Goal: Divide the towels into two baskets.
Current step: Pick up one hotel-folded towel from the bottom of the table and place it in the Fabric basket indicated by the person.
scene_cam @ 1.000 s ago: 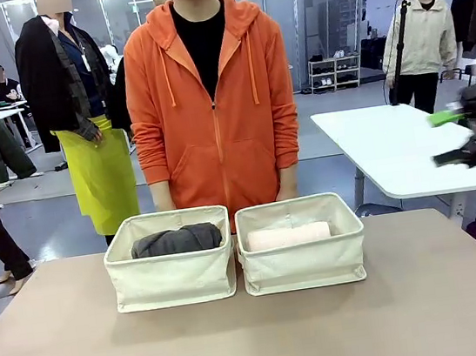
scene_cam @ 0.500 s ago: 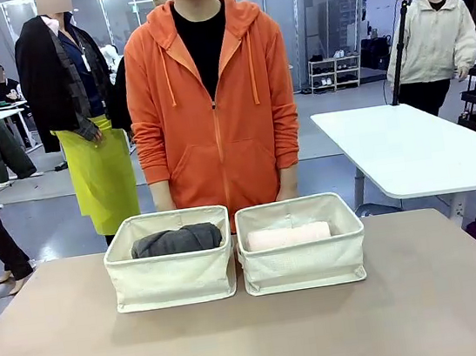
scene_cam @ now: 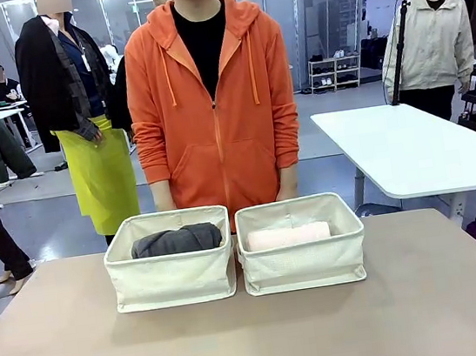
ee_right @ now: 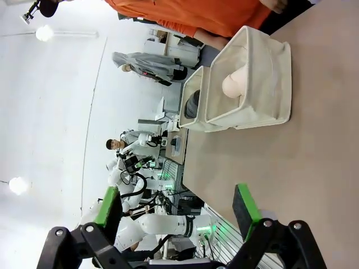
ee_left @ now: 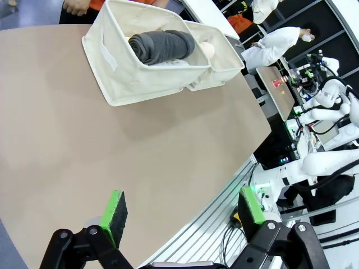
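My left fingers (ee_left: 179, 210) and right fingers (ee_right: 176, 207) both stand wide and empty above the bare surface (scene_cam: 260, 342). The 2 baskets (scene_cam: 173, 279) touch; the grey towel (scene_cam: 176, 240) tops one, the pale pink towel (scene_cam: 288, 235) the other. The dividing looks finished to me.

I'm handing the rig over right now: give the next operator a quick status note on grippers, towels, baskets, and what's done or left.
Left gripper: open, empty, above bare table.
Right gripper: open, empty, also back from the baskets.
Left basket: dark grey towel on top, something white under it in the left wrist view.
Right basket: pale pink towel on top.
The baskets stand side by side in front of the person.
No towels lie loose on the table; the split looks finished. Confirm what lies underneath.
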Available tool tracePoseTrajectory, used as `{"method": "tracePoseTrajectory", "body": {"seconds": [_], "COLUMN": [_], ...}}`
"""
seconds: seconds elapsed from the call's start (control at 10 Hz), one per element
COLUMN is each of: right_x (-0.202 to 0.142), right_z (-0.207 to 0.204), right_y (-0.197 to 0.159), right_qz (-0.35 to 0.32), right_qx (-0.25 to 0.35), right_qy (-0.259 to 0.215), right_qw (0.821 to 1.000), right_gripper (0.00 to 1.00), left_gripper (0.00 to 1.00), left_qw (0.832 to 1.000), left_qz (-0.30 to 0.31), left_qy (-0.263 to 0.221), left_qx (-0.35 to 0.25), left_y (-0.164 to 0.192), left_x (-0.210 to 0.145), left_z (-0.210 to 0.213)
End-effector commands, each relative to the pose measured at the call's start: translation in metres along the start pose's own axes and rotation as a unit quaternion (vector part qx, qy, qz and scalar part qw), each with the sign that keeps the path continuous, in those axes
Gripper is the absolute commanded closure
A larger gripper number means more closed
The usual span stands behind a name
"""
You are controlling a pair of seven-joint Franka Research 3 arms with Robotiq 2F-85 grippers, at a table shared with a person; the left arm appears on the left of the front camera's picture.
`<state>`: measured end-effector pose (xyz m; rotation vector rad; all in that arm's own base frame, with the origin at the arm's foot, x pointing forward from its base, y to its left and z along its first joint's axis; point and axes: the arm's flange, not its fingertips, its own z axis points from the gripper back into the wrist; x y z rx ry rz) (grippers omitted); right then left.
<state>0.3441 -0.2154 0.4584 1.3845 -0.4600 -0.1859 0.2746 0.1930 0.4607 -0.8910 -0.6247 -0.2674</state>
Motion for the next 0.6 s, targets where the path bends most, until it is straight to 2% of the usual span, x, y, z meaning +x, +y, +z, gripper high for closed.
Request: {"method": "tracePoseTrajectory", "body": {"seconds": [0.0,0.5], "right_x": [-0.0023,-0.0023], "right_z": [-0.0002,-0.0002], "right_y": [0.0044,0.0044], "right_qz": [0.007,0.007], "right_qx": [0.003,0.003], "right_qy": [0.0,0.0], "right_qw": [1.0,1.0], "right_gripper": [0.0,0.0], "left_gripper": [0.0,0.0], "left_qw": [1.0,1.0], "left_qz": [-0.005,-0.005], "left_qy": [-0.004,-0.004], "left_qx": [-0.002,-0.002], "left_y": [-0.0007,-0.0007], "left_x": [0.0012,0.0012], "left_z": [0.0033,0.0033]}}
